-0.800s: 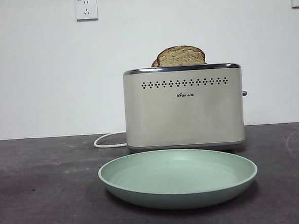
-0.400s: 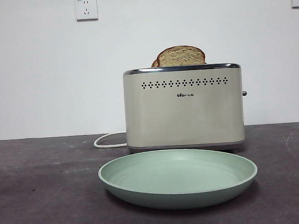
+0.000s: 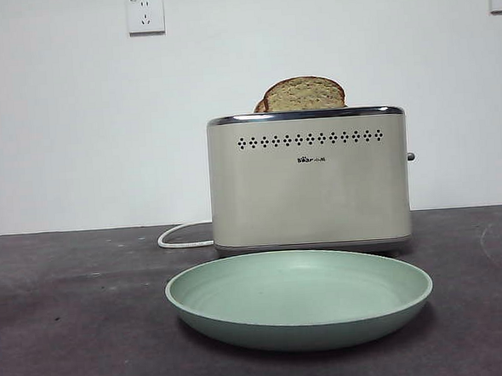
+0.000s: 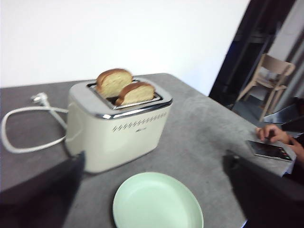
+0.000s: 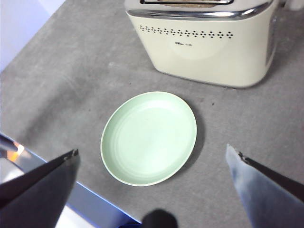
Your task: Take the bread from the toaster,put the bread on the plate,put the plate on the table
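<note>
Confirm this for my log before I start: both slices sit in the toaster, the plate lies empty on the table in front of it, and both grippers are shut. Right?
One thing is wrong: the grippers are open. The left gripper and right gripper each show jaws spread wide in their wrist views. The rest holds: both slices, including the bread, sit in the toaster, and the plate lies empty on the table.

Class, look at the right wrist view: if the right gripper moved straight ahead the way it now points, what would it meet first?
Most likely the plate. The right gripper is open and looks down at it, with the plate lying between its spread jaws and nothing in between. The toaster sits farther on. Depth is hard to judge.
</note>
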You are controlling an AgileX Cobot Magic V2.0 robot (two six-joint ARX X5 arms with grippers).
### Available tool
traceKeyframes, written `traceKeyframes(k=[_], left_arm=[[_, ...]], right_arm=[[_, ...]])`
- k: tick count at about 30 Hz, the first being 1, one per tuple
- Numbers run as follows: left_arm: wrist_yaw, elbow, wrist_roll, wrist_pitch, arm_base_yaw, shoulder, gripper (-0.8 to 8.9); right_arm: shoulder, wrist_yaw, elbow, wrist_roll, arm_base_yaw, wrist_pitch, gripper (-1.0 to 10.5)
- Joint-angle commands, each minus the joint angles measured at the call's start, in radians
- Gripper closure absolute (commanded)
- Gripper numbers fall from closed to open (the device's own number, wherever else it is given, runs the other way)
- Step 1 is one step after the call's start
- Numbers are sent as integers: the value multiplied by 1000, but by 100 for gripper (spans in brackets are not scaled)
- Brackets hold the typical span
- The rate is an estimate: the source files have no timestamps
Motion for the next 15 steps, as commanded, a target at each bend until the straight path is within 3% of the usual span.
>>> traceKeyframes(k=[1,9,15], left_arm=[[19,0,17,74,-19,61,196],[25,1,36,409,-143,314,196],[-51,2,42,686,-266,549,196]], right_arm=[[9,-2,5,-6,1,3,318],[48,-2,5,-7,1,3,318],[76,-2,5,-7,1,3,318]])
